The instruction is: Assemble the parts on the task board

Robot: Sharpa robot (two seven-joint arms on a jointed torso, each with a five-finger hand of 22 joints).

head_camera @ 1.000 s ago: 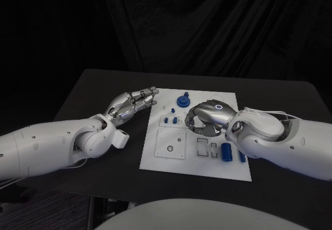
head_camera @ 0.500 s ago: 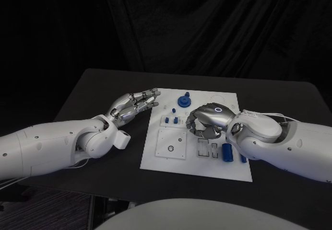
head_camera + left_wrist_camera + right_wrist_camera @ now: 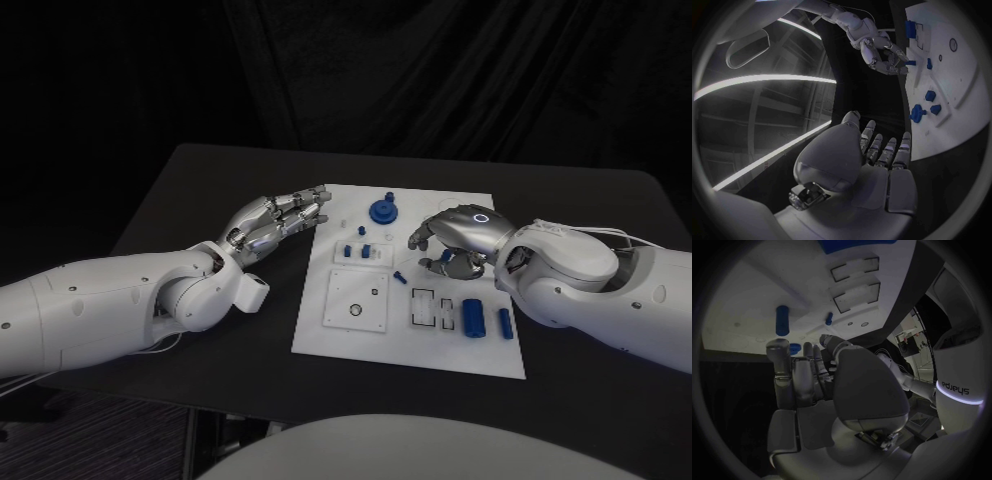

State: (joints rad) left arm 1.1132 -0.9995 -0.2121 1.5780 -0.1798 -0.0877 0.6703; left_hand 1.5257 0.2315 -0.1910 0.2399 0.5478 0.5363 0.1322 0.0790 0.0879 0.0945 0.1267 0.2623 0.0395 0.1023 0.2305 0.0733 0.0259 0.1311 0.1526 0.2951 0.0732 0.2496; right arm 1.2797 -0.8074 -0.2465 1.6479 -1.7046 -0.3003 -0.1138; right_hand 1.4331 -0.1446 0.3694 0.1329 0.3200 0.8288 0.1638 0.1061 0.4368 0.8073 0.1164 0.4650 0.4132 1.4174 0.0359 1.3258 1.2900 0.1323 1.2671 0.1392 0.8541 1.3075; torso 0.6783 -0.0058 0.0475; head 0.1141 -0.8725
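The white board (image 3: 408,345) lies mid-table (image 3: 188,180), with blue parts scattered on it: a round knob (image 3: 382,211) near the far edge, two small pegs (image 3: 358,250) on a raised square, two cylinders (image 3: 475,318) lying near the right edge. The right hand (image 3: 459,243) hovers over the board's right half, fingers part curled above a small blue part (image 3: 449,262) on the board, with nothing between them. The left hand (image 3: 278,220) hovers at the board's left edge, fingers straight and loosely apart, holding nothing.
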